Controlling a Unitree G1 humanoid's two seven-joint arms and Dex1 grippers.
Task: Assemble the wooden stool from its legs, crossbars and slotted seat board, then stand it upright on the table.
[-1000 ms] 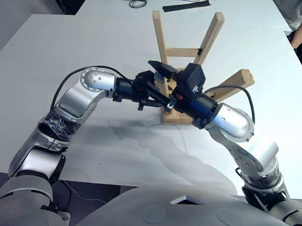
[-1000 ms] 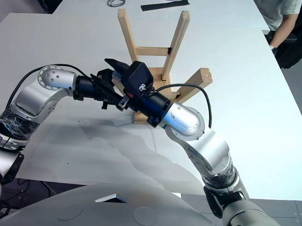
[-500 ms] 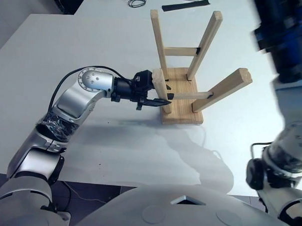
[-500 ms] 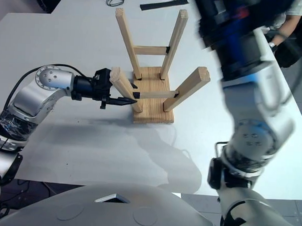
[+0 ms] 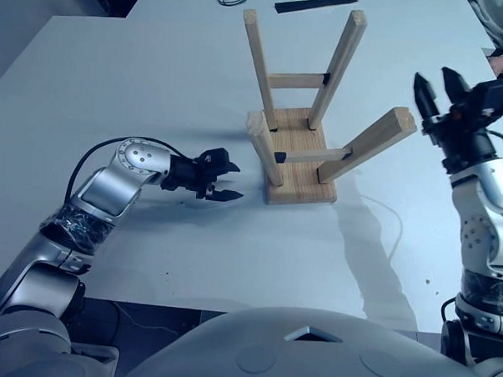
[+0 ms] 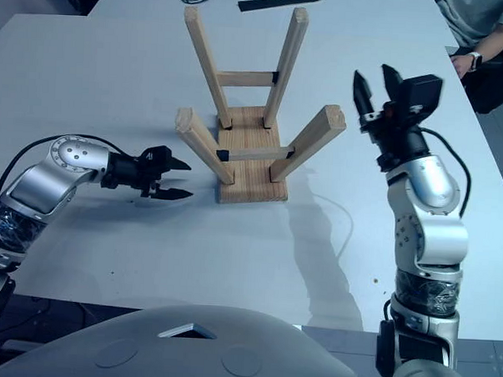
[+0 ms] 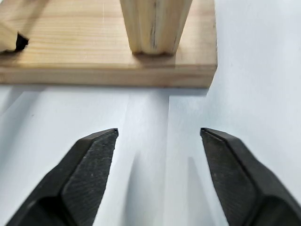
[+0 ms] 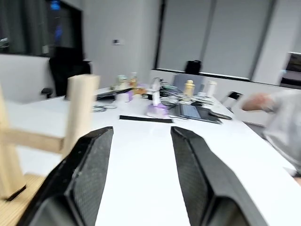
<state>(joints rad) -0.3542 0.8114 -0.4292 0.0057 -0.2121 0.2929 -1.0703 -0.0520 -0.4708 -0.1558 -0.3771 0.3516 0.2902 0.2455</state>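
The two head cameras looked forward and down over the white worktop (image 5: 156, 84). Both took in the same scene, with the upturned stool (image 5: 299, 153) near the middle. The left wrist camera sat low, just above the worktop. It looked out between the spread fingers of the left pincer (image 7: 160, 132), very near the edge of the seat board (image 7: 94, 70). The right wrist camera was held high and faced level across the worktop to the room behind, between the parted fingers of the right pincer (image 8: 141, 129). One stool leg (image 8: 80, 106) was near it, so each view shared some part of the stool.
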